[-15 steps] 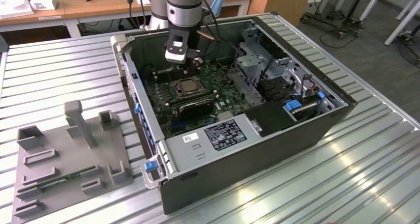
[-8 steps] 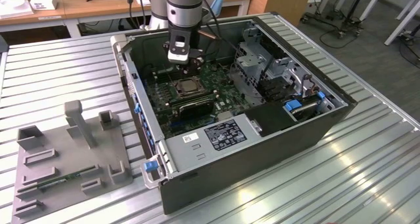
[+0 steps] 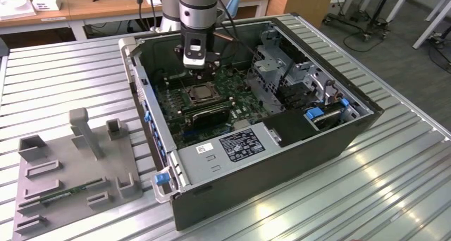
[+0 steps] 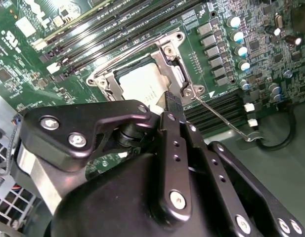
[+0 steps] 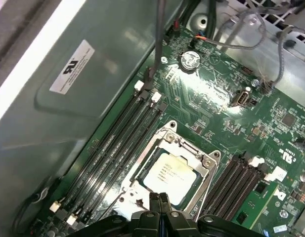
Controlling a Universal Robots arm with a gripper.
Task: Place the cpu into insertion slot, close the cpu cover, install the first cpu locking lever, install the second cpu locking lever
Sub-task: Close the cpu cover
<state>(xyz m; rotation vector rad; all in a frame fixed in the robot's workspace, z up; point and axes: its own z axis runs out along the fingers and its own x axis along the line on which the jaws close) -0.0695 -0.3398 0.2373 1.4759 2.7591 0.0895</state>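
Cpu [image 5: 171, 173] lies in the insertion slot [image 5: 144, 167] under the lowered cpu cover [image 5: 207, 167]. The gripper [image 5: 160, 200], fingers pressed together, hides the cover's near edge in both wrist views.

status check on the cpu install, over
gripper shut, nothing held, tips by the cpu cover edge. cpu seated, cover down over it. one locking lever angled out past the cover.
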